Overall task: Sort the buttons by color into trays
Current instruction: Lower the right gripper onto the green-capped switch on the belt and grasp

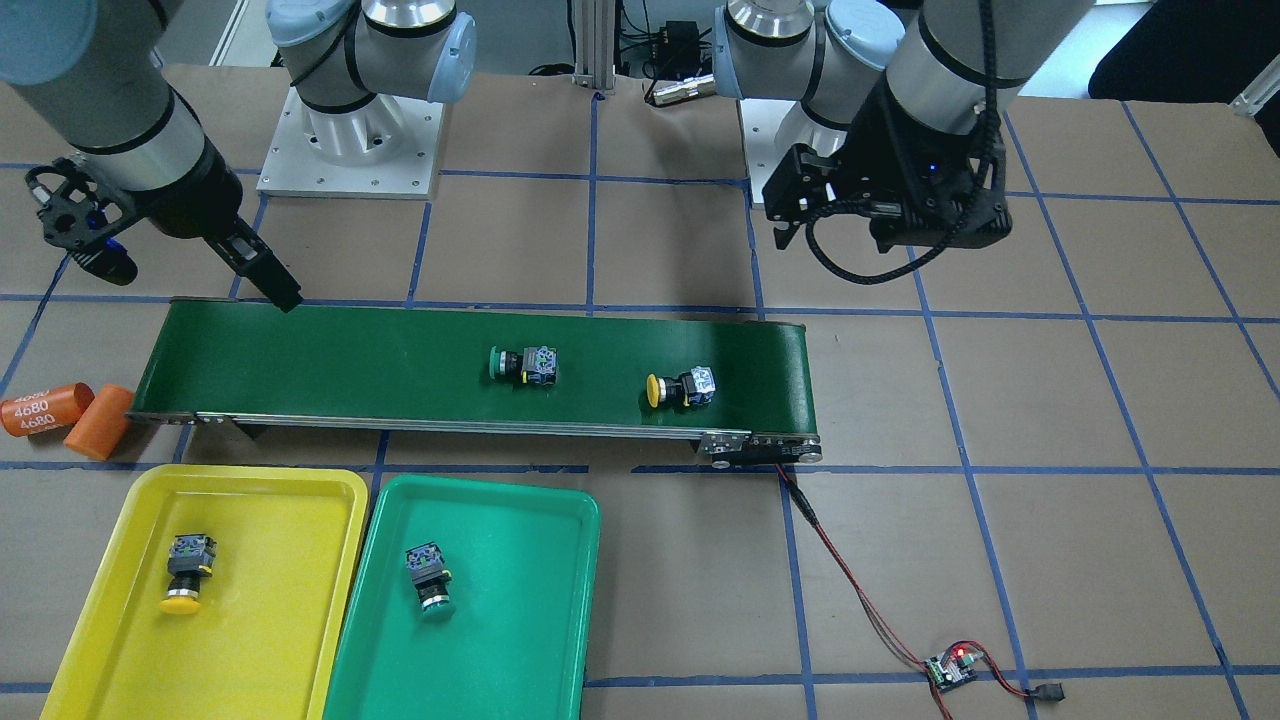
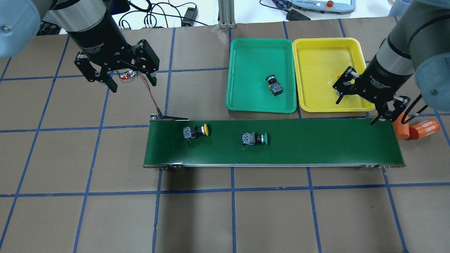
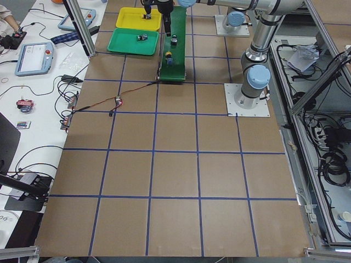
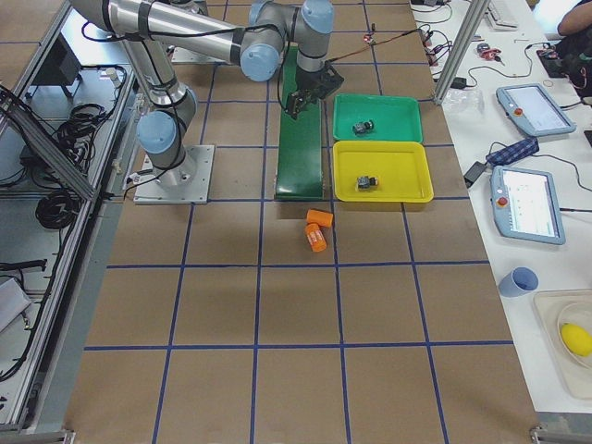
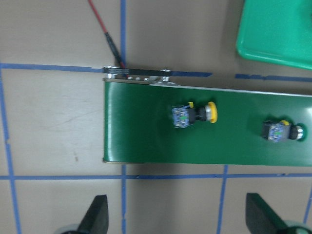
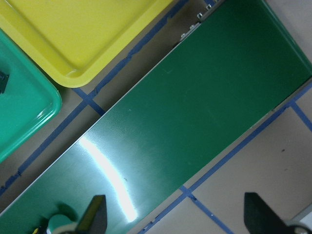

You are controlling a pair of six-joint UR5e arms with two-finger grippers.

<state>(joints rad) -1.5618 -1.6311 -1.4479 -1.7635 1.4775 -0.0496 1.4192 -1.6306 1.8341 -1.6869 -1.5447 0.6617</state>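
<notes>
Over the conveyor belt (image 2: 316, 144), beside the green tray (image 2: 249, 63) and yellow tray (image 2: 316, 63), my right claw (image 2: 357, 110) hangs released; my left claw (image 2: 133, 84) gapes too. I'd straddle the green button (image 2: 254, 138) by its blocky body, not its cap; the yellow button (image 2: 196, 131) lies farther along.

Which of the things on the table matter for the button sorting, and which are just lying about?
For the job: unsorted yellow button and unsorted green button on the conveyor belt; sorted yellow button in the yellow tray; sorted green button in the green tray.

Lying about: labelled orange cylinder and plain orange cylinder beside the belt's end; circuit board.
</notes>
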